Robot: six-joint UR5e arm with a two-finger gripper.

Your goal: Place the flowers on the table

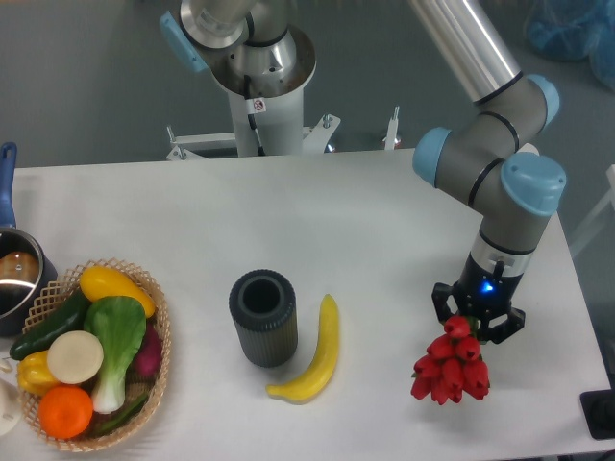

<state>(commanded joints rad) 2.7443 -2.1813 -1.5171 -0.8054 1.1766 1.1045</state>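
Observation:
The flowers point(451, 366) are a bunch of red tulip buds at the front right of the white table point(365, 221). The buds point toward the front edge; the stems and leaves are hidden under the gripper. My gripper point(478, 322) points down at a slant over the stem end of the bunch and looks shut on the flowers. The buds are at or just above the tabletop; I cannot tell whether they touch it.
A dark grey ribbed cylinder vase point(262, 318) stands at the centre front, with a yellow banana point(317, 354) right of it. A wicker basket point(145, 403) of vegetables and fruit sits front left. A pot with a blue handle point(12, 269) is at the left edge.

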